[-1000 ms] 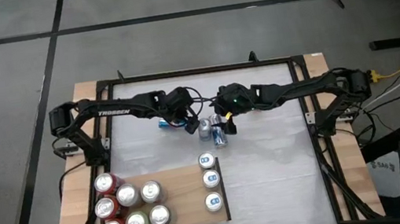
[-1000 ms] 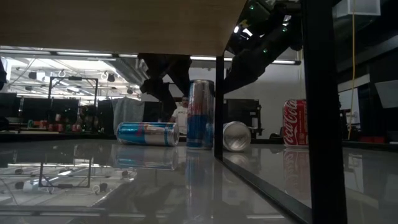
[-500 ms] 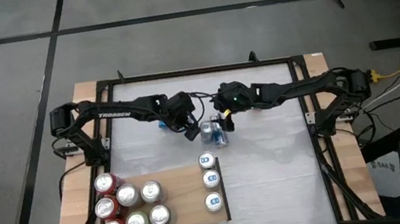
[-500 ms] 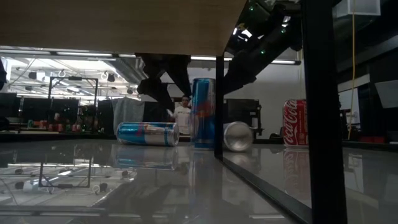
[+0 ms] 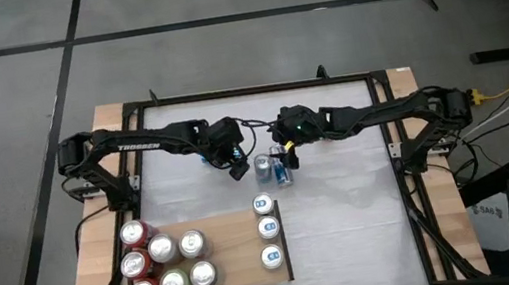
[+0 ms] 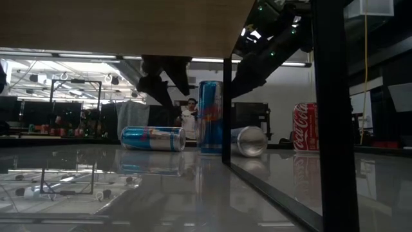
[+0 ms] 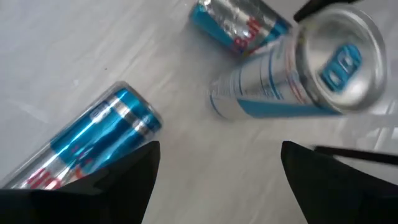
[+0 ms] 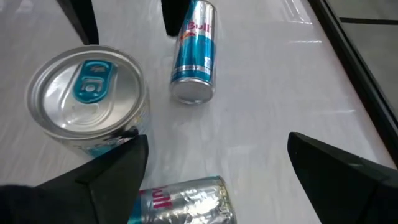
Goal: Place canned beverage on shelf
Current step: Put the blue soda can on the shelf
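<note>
Left gripper (image 5: 237, 168), near the middle of the white surface (image 5: 346, 210), with fingers (image 7: 93, 193) parted and nothing between them; in its wrist view a standing blue-and-silver can (image 7: 298, 78) lies just ahead of the fingers, and a can on its side (image 7: 93, 140) rests near one finger. Right gripper (image 5: 290, 161), facing the left one from the other side, jaws spread wide and gripping nothing; the standing can (image 8: 87, 99) sits just beside one of its fingers (image 8: 106, 180), clear of the gap. The standing can (image 5: 262, 167) is upright between the two grippers. A second fallen can (image 5: 280, 171) lies close by it, touching or nearly so. The shelf (image 5: 237, 261), a light-brown panel, occupies the near left part of the surface and carries three upright blue-topped cans (image 5: 267, 228) in a row along its dark edge strip and a cluster of further cans (image 5: 167, 267) toward its left end.
</note>
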Tool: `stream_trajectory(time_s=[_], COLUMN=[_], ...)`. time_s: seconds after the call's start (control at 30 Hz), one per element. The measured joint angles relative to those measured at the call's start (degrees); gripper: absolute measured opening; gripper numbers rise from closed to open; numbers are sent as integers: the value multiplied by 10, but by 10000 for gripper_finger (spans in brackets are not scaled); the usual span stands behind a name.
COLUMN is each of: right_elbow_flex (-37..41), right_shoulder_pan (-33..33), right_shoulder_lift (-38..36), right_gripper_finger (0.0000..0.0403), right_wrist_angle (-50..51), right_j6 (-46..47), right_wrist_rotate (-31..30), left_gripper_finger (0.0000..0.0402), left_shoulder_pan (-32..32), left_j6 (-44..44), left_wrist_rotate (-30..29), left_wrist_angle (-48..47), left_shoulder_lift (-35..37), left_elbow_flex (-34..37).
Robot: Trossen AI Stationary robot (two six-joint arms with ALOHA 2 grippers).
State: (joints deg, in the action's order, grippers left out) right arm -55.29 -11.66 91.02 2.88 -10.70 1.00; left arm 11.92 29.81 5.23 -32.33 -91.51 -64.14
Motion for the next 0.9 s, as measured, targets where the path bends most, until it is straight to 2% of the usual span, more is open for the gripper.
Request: stream_trajectory(time_s=[0.3, 0.47, 0.67, 0.9], right_elbow_flex=[0, -1, -1, -1], right_shoulder_pan=[0, 0, 0, 0], right_shoulder_lift=[-20, -53, -87, -109], right_gripper_finger=[376, 376, 376, 376], right_wrist_angle=[17, 38, 62, 81], right_j6=[0, -1, -1, -1], right_wrist_rotate=[0, -1, -1, -2], left_gripper_finger=[327, 327, 327, 327], left_shoulder_pan=[-2, -2, -10, -21], left_j6=[-33, -54, -143, -246], left_wrist_rotate=[0, -1, -3, -16], left_wrist_angle=[0, 77, 176, 200], left_shoulder_lift=[59, 73, 69, 52], left_elbow_flex=[0, 0, -1, 0])
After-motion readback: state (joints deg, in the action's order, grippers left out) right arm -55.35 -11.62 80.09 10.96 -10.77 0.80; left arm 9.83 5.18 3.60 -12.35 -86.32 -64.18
